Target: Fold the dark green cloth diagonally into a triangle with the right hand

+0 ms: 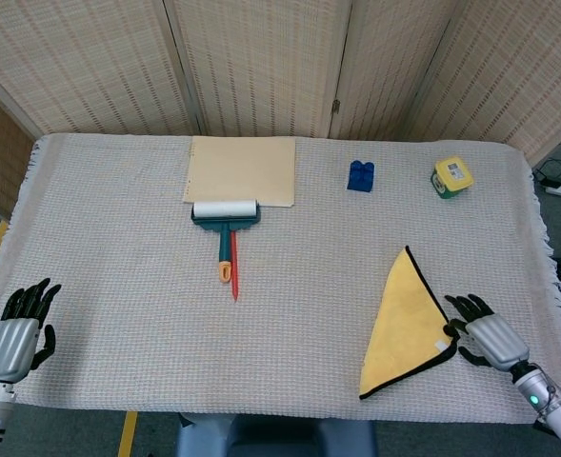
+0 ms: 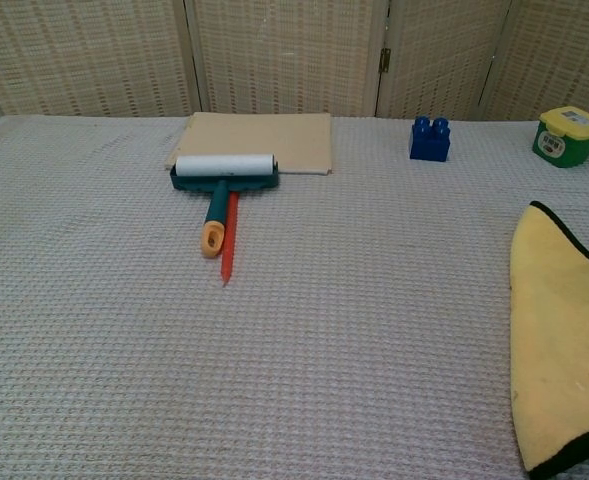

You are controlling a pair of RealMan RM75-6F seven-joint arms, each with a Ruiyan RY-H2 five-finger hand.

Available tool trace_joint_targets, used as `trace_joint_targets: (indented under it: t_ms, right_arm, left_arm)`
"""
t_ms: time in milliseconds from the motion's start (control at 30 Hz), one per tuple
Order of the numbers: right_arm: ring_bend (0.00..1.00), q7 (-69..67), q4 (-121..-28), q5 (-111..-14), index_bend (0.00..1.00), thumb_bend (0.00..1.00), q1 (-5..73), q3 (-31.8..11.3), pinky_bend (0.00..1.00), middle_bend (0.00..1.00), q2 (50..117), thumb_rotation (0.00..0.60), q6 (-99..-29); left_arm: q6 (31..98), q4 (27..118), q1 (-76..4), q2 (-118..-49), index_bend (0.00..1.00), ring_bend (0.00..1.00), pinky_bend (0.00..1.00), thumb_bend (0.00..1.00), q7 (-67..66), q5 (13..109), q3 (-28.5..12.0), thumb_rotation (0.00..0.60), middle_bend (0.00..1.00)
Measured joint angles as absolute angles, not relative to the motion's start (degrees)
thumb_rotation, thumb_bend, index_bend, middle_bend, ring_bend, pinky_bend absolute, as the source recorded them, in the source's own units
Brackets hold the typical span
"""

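Note:
The cloth (image 1: 406,324) lies folded into a triangle on the right side of the table, its yellow face up and its dark edging showing along the rim. In the chest view the cloth (image 2: 564,330) runs off the right edge. My right hand (image 1: 490,335) rests on the table just right of the triangle's right corner, fingers spread, at most touching the dark rim. It holds nothing that I can see. My left hand (image 1: 11,335) sits at the table's front left corner with its fingers apart and empty. Neither hand shows in the chest view.
A lint roller (image 1: 225,217) and a red pen (image 1: 233,267) lie left of centre, in front of a tan sheet (image 1: 241,169). A blue block (image 1: 360,176) and a green-and-yellow container (image 1: 451,177) stand at the back right. The table edge (image 1: 261,415) runs close under both hands.

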State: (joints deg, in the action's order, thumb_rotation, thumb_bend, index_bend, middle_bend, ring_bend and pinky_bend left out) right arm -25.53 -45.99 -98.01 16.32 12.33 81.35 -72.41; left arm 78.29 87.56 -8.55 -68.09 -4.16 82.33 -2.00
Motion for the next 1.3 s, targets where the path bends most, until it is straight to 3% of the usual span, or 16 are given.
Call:
trace_joint_targets:
  t_ms: [100,433,600,767,1067,1300]
  right_arm:
    - [0.0,-25.69,-47.51,-97.87,0.04,0.45,16.3,11.95,0.0,0.0,80.45,0.6,-72.85]
    - [0.0,-23.72,-52.98,-99.44,0.04,0.45,15.95,12.49,0.0,0.0,76.77,0.6,-74.69]
    - [0.0,-23.39,-53.76,-100.31,0.16,0.45,14.92,12.87,0.0,0.0,75.8,0.6,-76.82]
    - [0.0,-23.96,-54.34,-100.97,0.35,0.45,14.11,13.5,0.0,0.0,74.35,0.6,-77.96]
    - [0.0,-23.37,-55.75,-102.13,0.44,0.45,11.36,15.16,0.0,0.0,71.68,0.6,-80.37]
    - [0.0,-22.99,-56.37,-101.98,0.45,0.45,9.86,14.96,0.0,0.0,70.96,0.6,-81.96]
  left_arm:
    - [78.29,87.55,-8.58,-68.03,0.0,0.0,0.0,0.79,-4.0,82.37,-1.99,0.6,0.02]
    - [79.2,87.92,-8.31,-67.77,0.0,0.0,0.0,0.76,-3.81,82.89,-1.91,0.6,0.02]
    - [78.94,87.98,-8.41,-67.86,0.0,0.0,0.0,0.76,-3.92,82.86,-1.81,0.6,0.02]
    - [79.15,88.08,-8.36,-67.91,0.0,0.0,0.0,0.75,-4.13,82.83,-1.85,0.6,0.02]
    - [78.53,88.1,-8.61,-68.37,0.0,0.0,0.0,0.75,-4.91,82.72,-1.66,0.6,0.02]
    - [78.88,88.4,-8.53,-68.41,0.0,0.0,0.0,0.74,-5.17,83.05,-1.52,0.6,0.02]
